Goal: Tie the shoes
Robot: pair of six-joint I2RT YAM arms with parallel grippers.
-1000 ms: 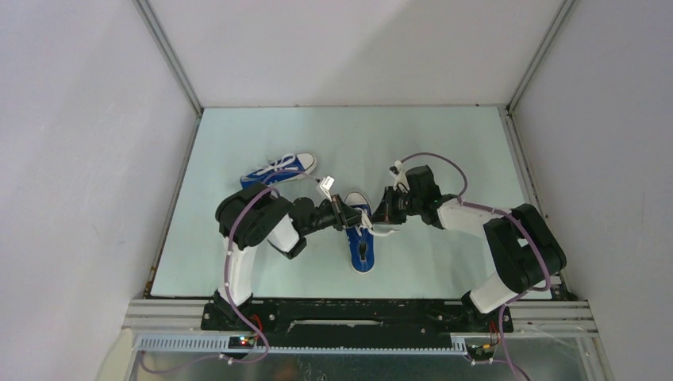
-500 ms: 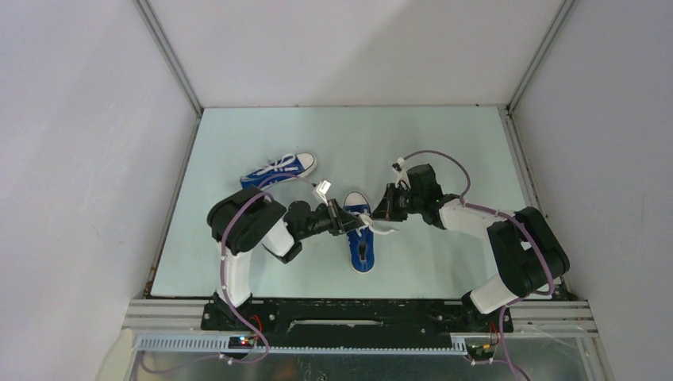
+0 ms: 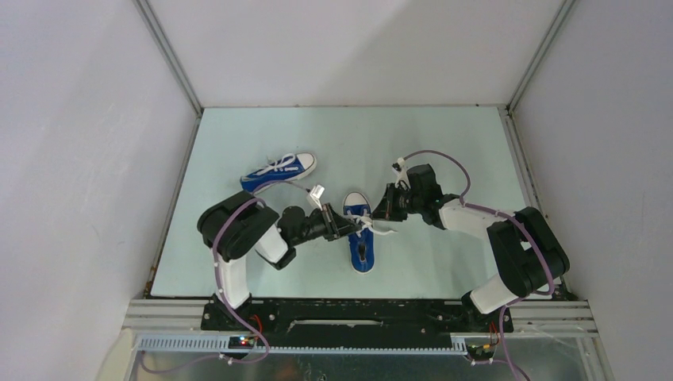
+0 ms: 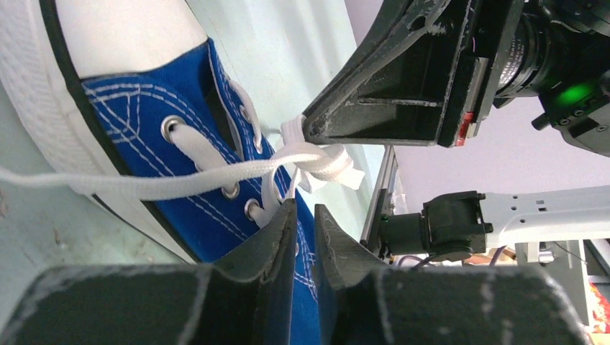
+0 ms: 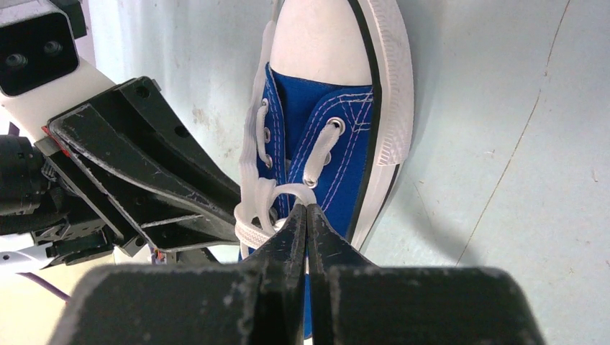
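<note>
Top view: the near sneaker (image 3: 363, 246) lies at the centre of the pale green tabletop (image 3: 444, 143), toe cap toward 12 o'clock. The far sneaker (image 3: 279, 169) rests well apart at 10 o'clock, its laces loose. The left tool (image 4: 306, 215) reaches in from 9 o'clock and shows a narrow slit between its fingers; whether a strand sits in that slit cannot be told. The right tool (image 5: 307, 210) comes in from 2 o'clock, its fingers pressed together and pinching the white lace (image 4: 216, 176) just beside a loose first knot (image 4: 320, 159) above the eyelets. One free strand trails off toward 9 o'clock in the left wrist view. Risks, as judged: the knot is slack and may slide open if either strand loses tension. Nothing pins the sneaker, so a hard pull may drag or roll it. The two tools stand almost tip to tip over the tongue, so a small misjudged motion could knock them together. The right arm's purple cable (image 3: 432, 155) arches above the work but touches nothing.
</note>
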